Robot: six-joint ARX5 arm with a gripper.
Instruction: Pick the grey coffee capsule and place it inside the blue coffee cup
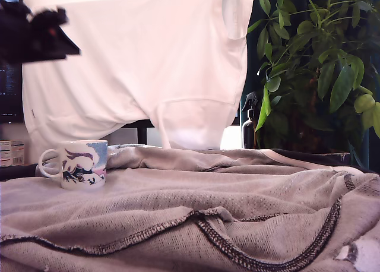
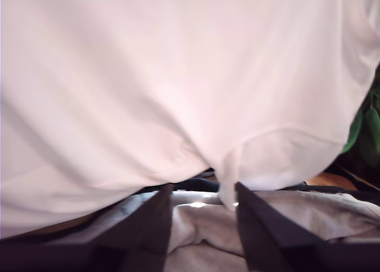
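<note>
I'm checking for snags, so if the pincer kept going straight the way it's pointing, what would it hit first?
Most likely the white cloth hanging ahead: in the wrist view it fills the space beyond the open pincer, above the grey blanket. Depth is unclear, so I can't tell how near it hangs.

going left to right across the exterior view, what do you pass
the hand, blurred and high up → the blue coffee cup on the grey cloth → the hanging white shirt → a dark spray bottle → the leafy plant
</note>
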